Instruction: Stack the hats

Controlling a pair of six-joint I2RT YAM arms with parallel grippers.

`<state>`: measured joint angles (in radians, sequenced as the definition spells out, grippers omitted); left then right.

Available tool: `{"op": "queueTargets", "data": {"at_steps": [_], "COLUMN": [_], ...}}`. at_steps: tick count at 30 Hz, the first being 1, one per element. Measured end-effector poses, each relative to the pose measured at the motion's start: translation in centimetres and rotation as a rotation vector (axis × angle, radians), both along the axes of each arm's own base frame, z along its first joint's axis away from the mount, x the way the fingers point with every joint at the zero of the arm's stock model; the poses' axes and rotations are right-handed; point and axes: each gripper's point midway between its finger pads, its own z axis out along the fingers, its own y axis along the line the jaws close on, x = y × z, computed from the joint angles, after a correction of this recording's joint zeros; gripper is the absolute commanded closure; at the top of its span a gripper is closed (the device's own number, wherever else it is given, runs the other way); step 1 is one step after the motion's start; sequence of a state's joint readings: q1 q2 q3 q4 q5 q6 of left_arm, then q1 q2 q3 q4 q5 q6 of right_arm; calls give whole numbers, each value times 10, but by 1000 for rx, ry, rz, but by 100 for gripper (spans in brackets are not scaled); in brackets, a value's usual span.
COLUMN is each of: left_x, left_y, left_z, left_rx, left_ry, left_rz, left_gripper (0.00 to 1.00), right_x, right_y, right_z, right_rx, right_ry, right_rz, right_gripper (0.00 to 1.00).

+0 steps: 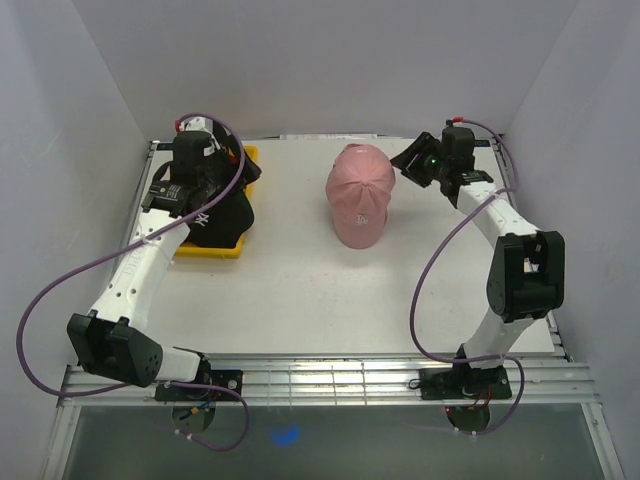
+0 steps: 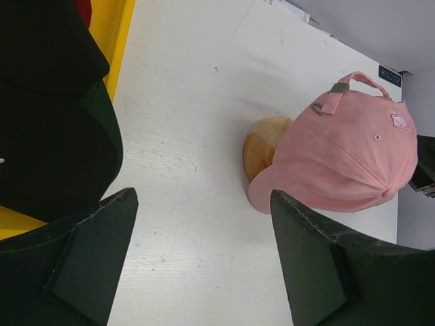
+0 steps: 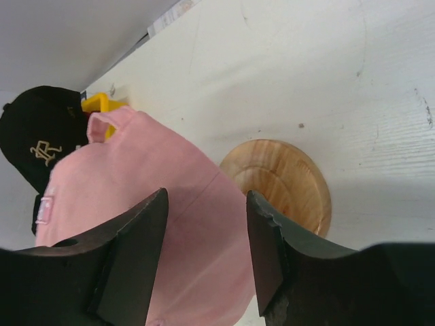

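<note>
A pink hat (image 1: 358, 195) sits on the wooden stand (image 2: 262, 146) in the middle of the table, brim toward the near edge. Black hats (image 1: 222, 215) lie piled in the yellow tray (image 1: 215, 250) at the left, one with a small white logo. A sliver of red (image 2: 83, 10) shows behind them. My left gripper (image 1: 205, 195) hovers over the tray's pile, open, with bare table between its fingers (image 2: 95, 238). My right gripper (image 1: 412, 162) hangs open just right of the pink hat (image 3: 136, 197) at the back. Past its fingers (image 3: 136, 244) I see the hat's crown and the stand's base (image 3: 285, 180).
White walls close in the table on the left, back and right. The tray (image 2: 115, 27) lies along the left edge. A black hat with a gold emblem (image 3: 34, 146) shows beyond the pink one. Purple cables loop from both arms.
</note>
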<state>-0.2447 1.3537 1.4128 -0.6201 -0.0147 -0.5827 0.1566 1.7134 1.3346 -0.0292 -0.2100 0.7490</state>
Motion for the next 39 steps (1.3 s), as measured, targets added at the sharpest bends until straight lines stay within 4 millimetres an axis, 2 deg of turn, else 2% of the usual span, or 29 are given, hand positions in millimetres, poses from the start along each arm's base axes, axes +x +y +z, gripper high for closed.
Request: {"op": "queueTargets", "data": {"at_steps": [5,12,15,17,19,23,27,31,34,39], "left_x": [1,5,7,11,17,31,45,62,81,107], "left_y": [0,0,1,3,6,18,41,78,117,168], "left_z": [-3,-12,-15,-15,-11,0,12,8,-7,-48], "left_rx": [8,24,37,52,76,129,203,230,208,74], "left_ry": [7,25,33,33,28,2,-20,-1,41,119], "left_rz": [-3,-6,-6,2,17,72,183,299,386,466], "left_gripper": [11,12,11,10,7,3,2,2,2,2], "right_x": [-2,-11,-16,-18,-19,-20,-15,-15,-19,-29], "right_y": [1,0,-1,-3,-5,-12,-26,-35,-34,-26], "right_z": [-26,-44,-55,-60,-61,-55,-36,-11,6,29], "right_rx": [-12,-19,-25,-30,-34,-37,-34,-21,-8,20], "right_ry": [63,106,131,145,150,148,122,73,38,-8], "right_rz": [10,10,6,-1,-7,-20,-45,-58,-45,1], "right_gripper": [60,65,56,45,35,27,23,23,23,23]}}
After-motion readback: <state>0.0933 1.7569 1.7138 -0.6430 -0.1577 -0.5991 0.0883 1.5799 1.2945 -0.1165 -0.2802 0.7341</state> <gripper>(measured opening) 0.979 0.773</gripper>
